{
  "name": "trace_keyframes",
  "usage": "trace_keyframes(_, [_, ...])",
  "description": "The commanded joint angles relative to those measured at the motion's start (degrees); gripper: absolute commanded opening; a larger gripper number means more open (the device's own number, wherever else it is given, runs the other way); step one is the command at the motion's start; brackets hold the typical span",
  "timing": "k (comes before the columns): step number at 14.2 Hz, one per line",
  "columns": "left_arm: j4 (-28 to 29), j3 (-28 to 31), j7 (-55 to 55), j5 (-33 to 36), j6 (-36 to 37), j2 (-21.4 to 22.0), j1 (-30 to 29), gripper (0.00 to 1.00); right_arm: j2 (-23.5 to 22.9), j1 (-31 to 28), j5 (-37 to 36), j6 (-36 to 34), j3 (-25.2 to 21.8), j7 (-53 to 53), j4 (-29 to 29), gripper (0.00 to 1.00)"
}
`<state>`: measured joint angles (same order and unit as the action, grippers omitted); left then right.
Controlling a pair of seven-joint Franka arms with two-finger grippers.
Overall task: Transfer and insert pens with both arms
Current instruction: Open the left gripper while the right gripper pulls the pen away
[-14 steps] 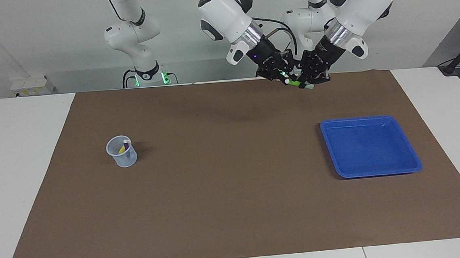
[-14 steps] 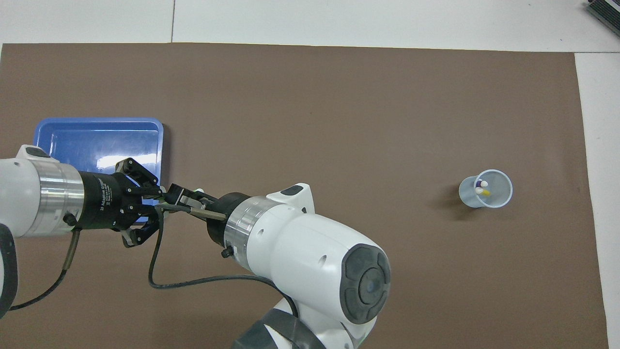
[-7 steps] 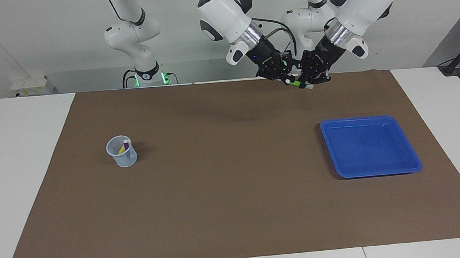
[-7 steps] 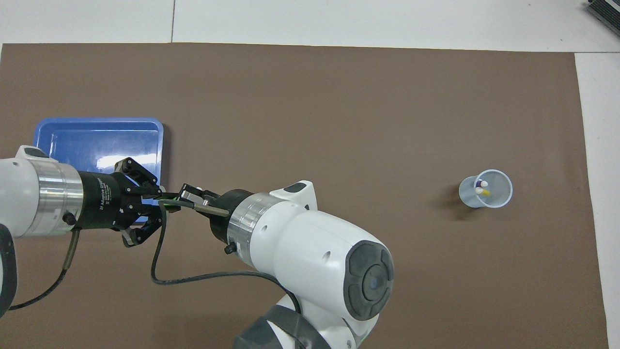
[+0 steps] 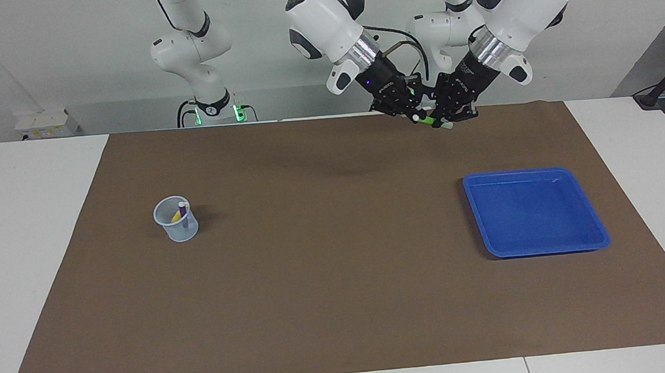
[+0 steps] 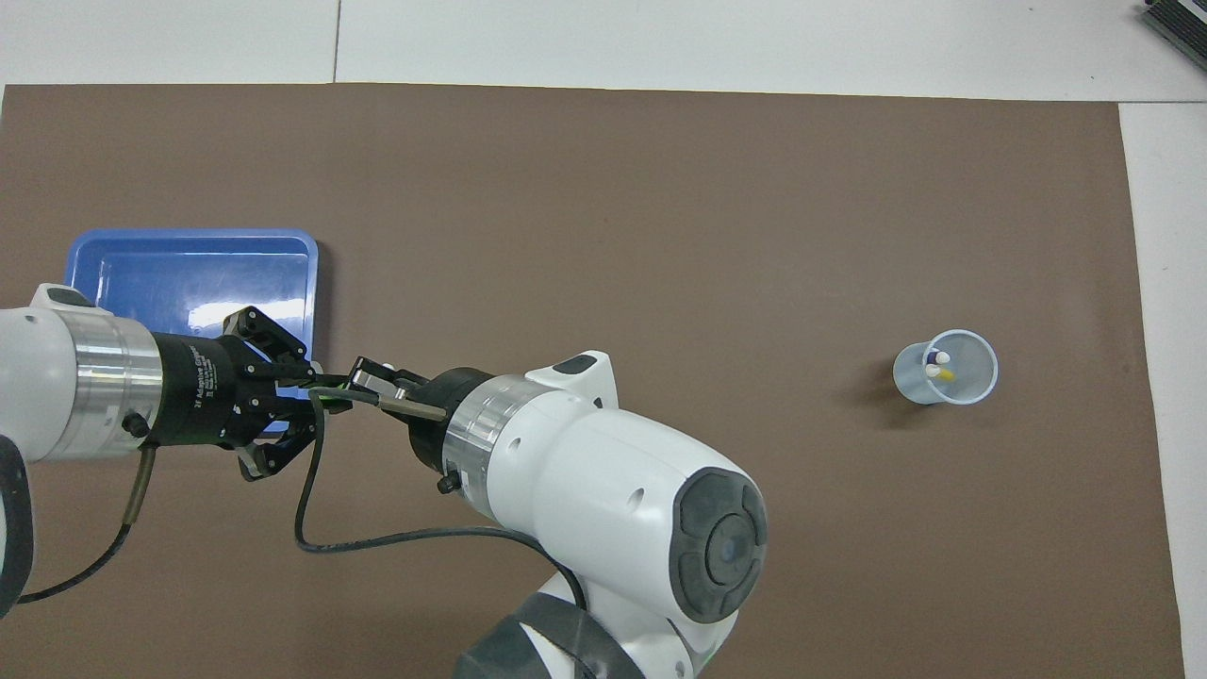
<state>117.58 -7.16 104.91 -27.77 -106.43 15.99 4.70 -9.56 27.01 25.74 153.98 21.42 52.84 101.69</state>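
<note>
**Facing view: green pen between my 2 grippers**

Facing view shows my left gripper (image 5: 443, 117) and right gripper (image 5: 413, 112) both pinching 1 green pen (image 5: 432, 120) above the brown mat (image 5: 326, 257). Purple pen (image 5: 182, 211) and yellow pen (image 5: 176, 216) stand in the cup (image 5: 177, 219). Blue tray (image 5: 536, 212) lies toward my left arm's end.

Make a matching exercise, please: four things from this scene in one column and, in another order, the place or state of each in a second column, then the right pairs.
Things:
1. green pen
2. purple pen
3. blue tray
4. clear cup

Places or states:
A. holds the purple and yellow pens, toward the right arm's end of the table
B. has no pen in it
C. up in the air between the left pincer and the right pincer
D. stands inside the cup

Pairs: 1-C, 2-D, 3-B, 4-A
</note>
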Motion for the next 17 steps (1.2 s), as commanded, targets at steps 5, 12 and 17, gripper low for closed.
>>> trace_keyframes(5, [1.9, 0.6, 0.7, -0.8, -1.5, 1.9, 0.8, 0.35, -0.6, -1.7, 0.8, 0.4, 0.5, -0.4, -0.3, 0.00])
trace_keyframes(12, [2.0, 0.6, 0.5, -0.7, -1.4, 1.9, 0.0, 0.67, 0.0, -7.9, -1.6, -10.8, -0.2, -19.6, -0.8, 0.00])
trace_keyframes(17, [2.1, 1.0, -21.6, -0.5, 4.5, 2.7, -0.1, 0.63, 1.0, -16.2, -17.3, -26.4, -0.2, -35.6, -0.8, 0.00])
